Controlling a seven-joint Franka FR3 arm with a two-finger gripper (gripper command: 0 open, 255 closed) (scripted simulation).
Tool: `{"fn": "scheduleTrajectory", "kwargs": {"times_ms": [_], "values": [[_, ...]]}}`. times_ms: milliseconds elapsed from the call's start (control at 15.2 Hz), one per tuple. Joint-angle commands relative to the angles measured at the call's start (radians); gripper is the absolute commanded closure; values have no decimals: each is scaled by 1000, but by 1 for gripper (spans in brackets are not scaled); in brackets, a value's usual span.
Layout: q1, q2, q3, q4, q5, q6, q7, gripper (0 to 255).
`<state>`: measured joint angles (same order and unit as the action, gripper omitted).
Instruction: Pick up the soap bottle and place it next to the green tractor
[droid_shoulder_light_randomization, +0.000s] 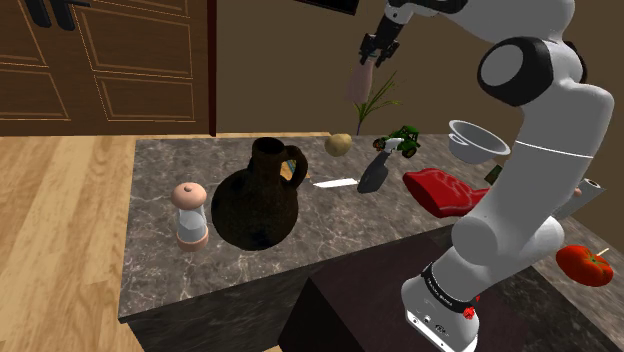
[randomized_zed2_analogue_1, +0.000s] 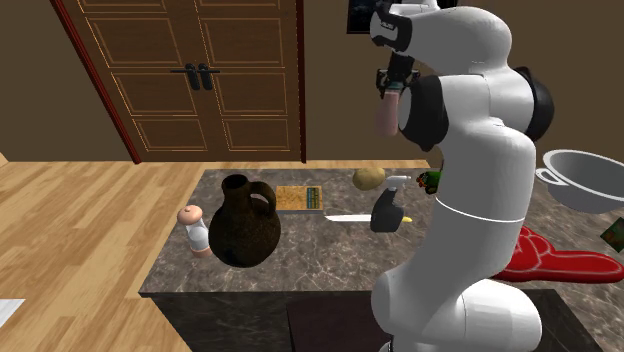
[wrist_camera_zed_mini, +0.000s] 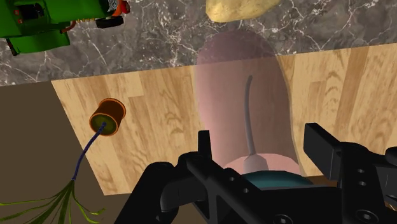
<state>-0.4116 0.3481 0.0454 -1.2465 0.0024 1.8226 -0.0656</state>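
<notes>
Where the dark marbled table (droid_shoulder_light_randomization: 160, 200) meets its far edge, the white arm (droid_shoulder_light_randomization: 545, 160) is up high — pincer (droid_shoulder_light_randomization: 378, 48) clamped on the pink translucent soap bottle (droid_shoulder_light_randomization: 360, 82), which hangs in the air, clear of the surface. The green tractor (droid_shoulder_light_randomization: 404, 141) sits below on the table — yellowish potato (droid_shoulder_light_randomization: 338, 144) near it.
</notes>
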Motion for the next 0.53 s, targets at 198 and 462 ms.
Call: {"fn": "scheduleTrajectory", "kwargs": {"times_ms": [198,462], "values": [[-60,171,-19,246,21,-75,-82,255],[-84,242,-23,324,27,-84,-110,255]]}}
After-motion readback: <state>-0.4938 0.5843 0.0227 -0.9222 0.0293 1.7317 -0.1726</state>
